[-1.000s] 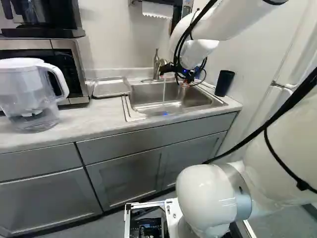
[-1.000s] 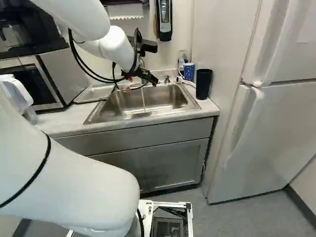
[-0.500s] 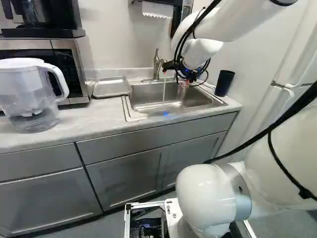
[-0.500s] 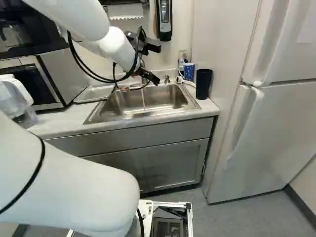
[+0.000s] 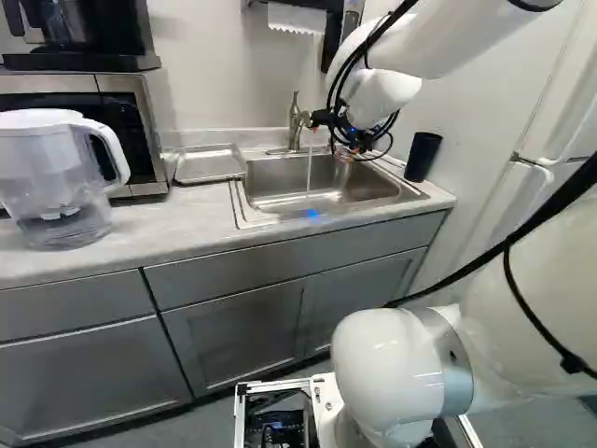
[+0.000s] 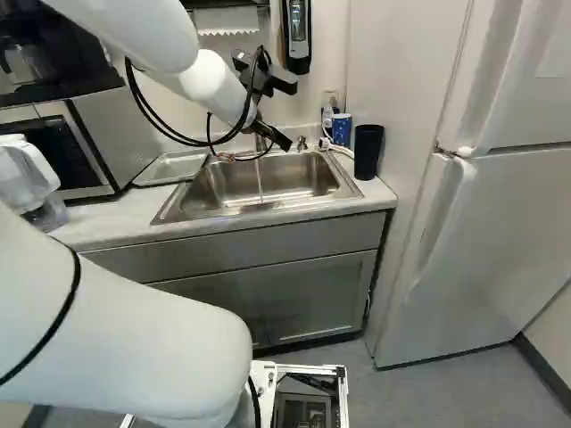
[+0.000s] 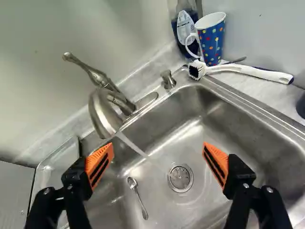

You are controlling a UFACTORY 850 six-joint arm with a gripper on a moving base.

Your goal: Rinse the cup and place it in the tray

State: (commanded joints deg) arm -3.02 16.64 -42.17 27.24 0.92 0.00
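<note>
My gripper [image 5: 333, 145] hangs over the back of the sink by the faucet. In the wrist view the gripper [image 7: 158, 160] stands wide open, its orange pads apart and nothing between them. Water [image 7: 131, 144] runs from the faucet [image 7: 106, 112] into the steel sink [image 7: 200, 129]. A blue dotted cup [image 7: 213, 42] with a white handle stands upright behind the sink's far corner. A black cup [image 6: 368, 150] is upright on the counter right of the sink. The metal tray [image 5: 209, 164] lies left of the sink, with nothing seen on it.
A spoon [image 7: 137, 196] lies in the basin near the drain [image 7: 180, 178]. A white brush [image 7: 245, 70] and a soap bottle [image 7: 186, 28] are beside the dotted cup. A pitcher [image 5: 56, 177] and a microwave [image 5: 140, 117] stand on the left; a fridge [image 6: 508, 205] on the right.
The arm has shifted a little to the right in the left base view, and the gripper's tilt has changed slightly over the sink. The base and the objects have stayed put.
</note>
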